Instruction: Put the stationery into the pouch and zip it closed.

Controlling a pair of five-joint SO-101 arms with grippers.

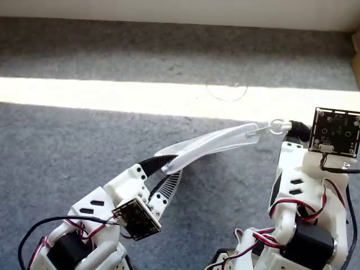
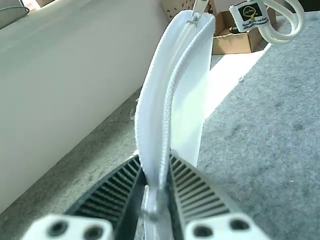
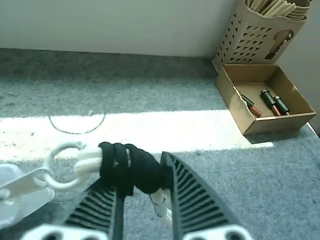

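White pouch (image 2: 189,100) between ribbed jaws

A pale pouch (image 1: 208,147) stretches like a bar above the grey worktop (image 1: 73,152), pinched by the left hand (image 1: 167,171) at one end and held by its black strap (image 3: 120,160) in the right hand (image 3: 136,174). Open worktop lies on both sides. A cardboard box (image 3: 265,100) and slotted basket (image 3: 260,35) crowd the far corner by the wall (image 3: 100,20).
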